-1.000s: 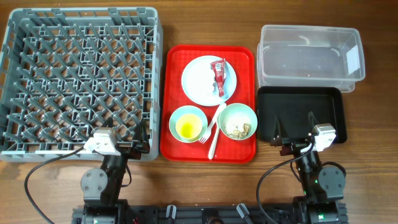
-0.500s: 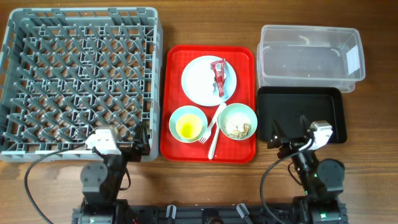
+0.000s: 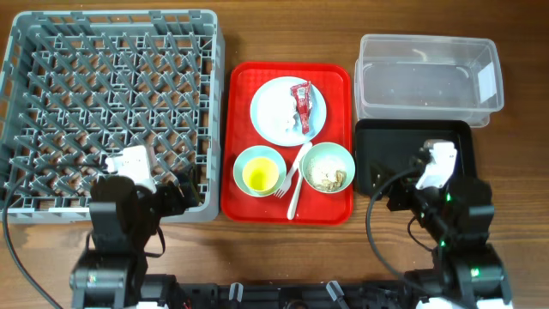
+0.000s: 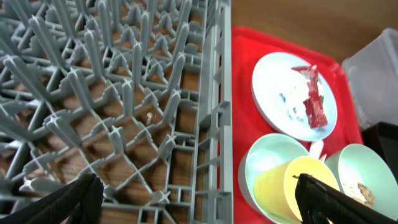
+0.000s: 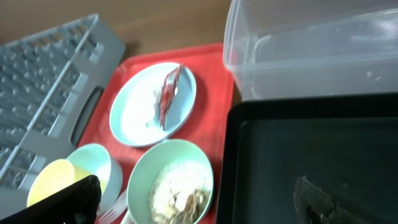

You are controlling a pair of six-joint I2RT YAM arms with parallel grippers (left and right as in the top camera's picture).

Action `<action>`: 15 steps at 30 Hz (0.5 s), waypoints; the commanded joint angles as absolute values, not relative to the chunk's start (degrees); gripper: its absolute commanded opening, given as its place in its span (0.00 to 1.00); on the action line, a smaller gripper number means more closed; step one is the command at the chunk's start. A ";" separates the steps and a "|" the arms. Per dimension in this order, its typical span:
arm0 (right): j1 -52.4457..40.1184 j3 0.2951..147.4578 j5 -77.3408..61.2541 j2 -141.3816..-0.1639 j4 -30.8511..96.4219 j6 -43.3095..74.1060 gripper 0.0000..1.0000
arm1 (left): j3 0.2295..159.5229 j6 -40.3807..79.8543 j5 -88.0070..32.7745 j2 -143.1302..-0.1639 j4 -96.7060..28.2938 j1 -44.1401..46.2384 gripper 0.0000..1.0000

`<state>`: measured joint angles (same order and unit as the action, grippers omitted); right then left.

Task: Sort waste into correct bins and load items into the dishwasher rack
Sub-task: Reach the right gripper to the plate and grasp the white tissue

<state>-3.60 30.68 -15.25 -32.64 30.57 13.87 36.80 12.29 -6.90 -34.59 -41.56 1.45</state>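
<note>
The grey dishwasher rack (image 3: 216, 103) fills the left side. On the red serving tray (image 3: 240, 86) a pale plate (image 3: 279, 116) holds the red sauce packet (image 3: 302, 103). One mint bowl (image 3: 244, 165) holds the yellow cup (image 3: 260, 177). The other bowl (image 3: 328, 167) holds beige scraps. A white fork and spoon (image 3: 296, 180) lie between the bowls. My left gripper (image 3: 184, 190) hovers open over the rack's near right corner (image 4: 211, 124). My right gripper (image 3: 403, 182) hovers open over the black tray (image 3: 459, 142), left of which sits the scraps bowl (image 5: 171, 186).
The clear tub (image 3: 427, 77) stands behind the black tray, also seen in the right wrist view (image 5: 311, 43). The rack's pegs stand upright below the left wrist. Bare wood table runs along the near edge around both arm bases.
Both grippers have turned nearly in place: the left over the rack's corner, the right over the black tray. Nothing on the red tray has moved.
</note>
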 commanded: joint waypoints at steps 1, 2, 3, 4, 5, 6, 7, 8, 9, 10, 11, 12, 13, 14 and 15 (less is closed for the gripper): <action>-3.79 38.92 -19.16 -40.95 36.21 9.76 1.00 | 42.24 12.45 -6.98 -40.80 -45.60 1.76 1.00; -3.79 41.69 -19.22 -43.88 38.96 8.93 1.00 | 42.72 12.45 -7.01 -41.87 -46.30 1.76 1.00; -3.79 44.77 -19.22 -46.96 42.04 8.91 1.00 | 42.94 12.45 -7.03 -42.87 -46.83 1.76 1.00; -3.79 47.44 -19.40 -49.39 44.69 8.64 1.00 | 42.94 12.47 -7.03 -43.46 -47.09 1.76 1.00; -3.79 49.41 -19.40 -51.13 46.78 7.92 1.00 | 42.94 12.47 -7.07 -43.79 -47.27 1.76 1.00; -3.79 52.93 -19.35 -54.08 50.83 6.50 1.00 | 42.94 12.45 -7.57 -44.25 -47.46 1.76 1.00; -3.79 56.07 -19.33 -56.49 54.37 4.54 1.00 | 42.94 12.43 -8.43 -44.40 -47.48 1.76 1.00; -3.79 58.85 -19.07 -58.94 57.21 2.44 1.00 | 42.94 12.43 -9.52 -44.42 -47.44 1.76 1.00; -3.79 61.21 -18.09 -61.10 59.22 0.91 1.00 | 42.94 12.45 -10.13 -44.40 -47.37 1.76 1.00; -3.79 62.76 -17.39 -62.87 59.88 1.34 1.00 | 42.96 12.45 -10.48 -44.29 -47.40 1.76 1.00; -3.79 63.90 -17.80 -64.38 59.86 2.07 1.00 | 42.96 12.45 -10.46 -44.25 -47.42 1.76 1.00; -3.79 64.73 -19.40 -65.67 59.46 3.05 1.00 | 42.96 12.45 -10.48 -44.25 -47.44 1.76 1.00; -3.79 65.32 -21.74 -66.70 58.57 2.94 1.00 | 42.96 12.45 -10.68 -44.25 -47.44 1.76 1.00; -3.79 65.71 -23.51 -67.42 57.54 2.81 1.00 | 42.96 12.45 -10.68 -44.25 -47.44 1.76 1.00; -3.79 65.98 -24.27 -67.81 56.29 3.01 1.00 | 42.96 12.45 -10.66 -44.25 -47.44 1.76 1.00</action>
